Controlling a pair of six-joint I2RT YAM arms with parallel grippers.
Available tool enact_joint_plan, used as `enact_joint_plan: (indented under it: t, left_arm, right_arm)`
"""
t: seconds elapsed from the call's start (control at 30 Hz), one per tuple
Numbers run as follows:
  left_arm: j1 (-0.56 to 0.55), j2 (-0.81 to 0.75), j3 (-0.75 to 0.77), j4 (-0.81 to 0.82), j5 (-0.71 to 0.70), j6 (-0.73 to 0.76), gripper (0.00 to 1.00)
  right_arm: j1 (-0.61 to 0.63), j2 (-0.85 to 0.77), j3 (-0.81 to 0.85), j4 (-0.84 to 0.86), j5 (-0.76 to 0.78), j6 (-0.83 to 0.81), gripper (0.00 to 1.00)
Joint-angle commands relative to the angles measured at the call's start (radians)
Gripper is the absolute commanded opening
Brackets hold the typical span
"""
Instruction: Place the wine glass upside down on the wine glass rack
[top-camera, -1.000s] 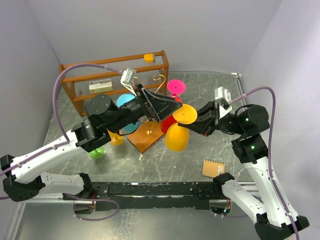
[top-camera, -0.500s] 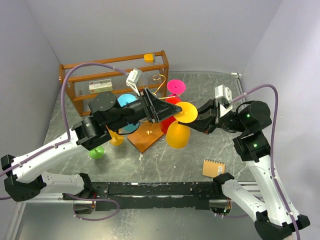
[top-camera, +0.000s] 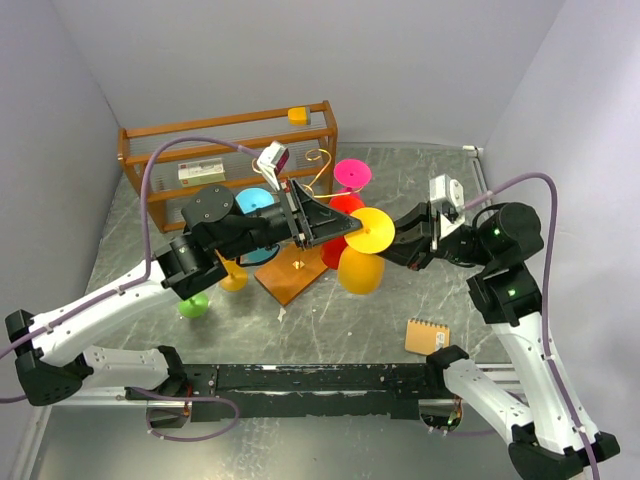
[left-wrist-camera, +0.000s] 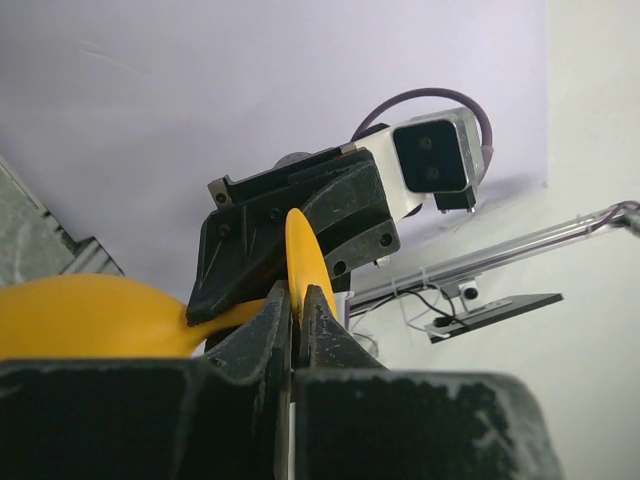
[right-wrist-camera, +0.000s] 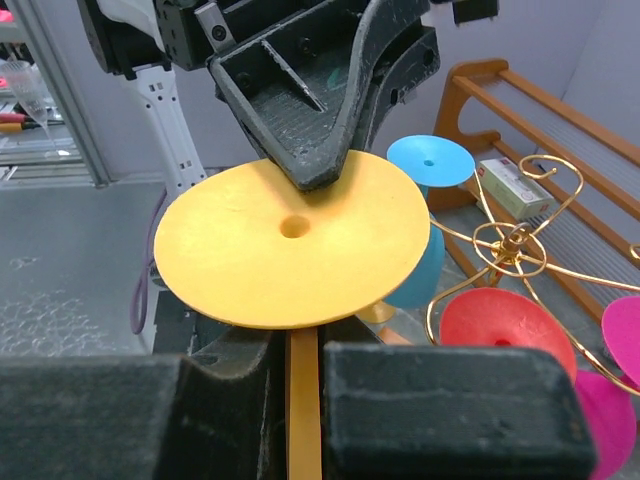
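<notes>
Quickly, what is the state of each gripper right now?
Left gripper: closed on the foot of the yellow wine glass.
Right gripper: closed on its stem.

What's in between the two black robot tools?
The yellow wine glass: its flat round foot. The right wrist view shows the left tool pinching the foot's far edge and the right tool gripping the stem.

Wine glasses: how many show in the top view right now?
6. Large yellow glass held mid-air; red, magenta and blue at the rack; small yellow and green by the left arm. Others may be hidden.
</notes>
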Motion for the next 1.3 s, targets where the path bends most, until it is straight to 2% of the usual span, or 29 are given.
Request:
enact_joint_plan:
  t: [0.0,0.03,0.07,0.2,0.27,0.4,0.67,0.93,1.07,1.27]
  left_arm:
    - [0.002,0.027,0.011,0.04,0.068,-0.054,0.07]
    - [0.003,0.023,0.009,0.039,0.059,-0.061,0.07]
    - [0.004,0.018,0.007,0.035,0.048,-0.066,0.07]
    - [0.007,-0.002,0.025,-0.023,-0.008,-0.064,0.07]
    - [0.015,-0.006,0.044,-0.055,-0.02,-0.066,0.07]
    - [0.052,0.0,0.098,-0.123,-0.005,-0.111,0.07]
    - [0.102,0.025,0.308,-0.439,-0.096,-0.154,0.07]
    - [0.171,0.047,0.45,-0.54,-0.102,-0.145,0.07]
    - [0.188,0.047,0.452,-0.52,-0.096,-0.149,0.07]
    - [0.198,0.017,0.469,-0.51,-0.167,-0.111,0.07]
  right_arm:
    - [0.007,-0.01,-0.012,0.013,-0.013,0.043,0.0]
    - [0.007,-0.013,-0.013,0.013,-0.013,0.049,0.0]
    - [0.007,-0.015,-0.012,0.01,-0.013,0.052,0.05]
    - [0.007,-0.026,-0.007,-0.017,-0.006,0.051,0.34]
    - [0.007,-0.032,-0.003,-0.038,0.012,0.043,0.44]
    - [0.007,-0.036,0.021,-0.054,0.048,0.047,0.54]
    - [0.007,-0.051,0.076,-0.032,0.139,0.099,0.65]
    - [0.007,-0.054,0.08,0.023,0.16,0.155,0.69]
    - [0.007,-0.054,0.083,0.029,0.175,0.159,0.69]
    - [0.007,-0.05,0.085,0.028,0.195,0.158,0.7]
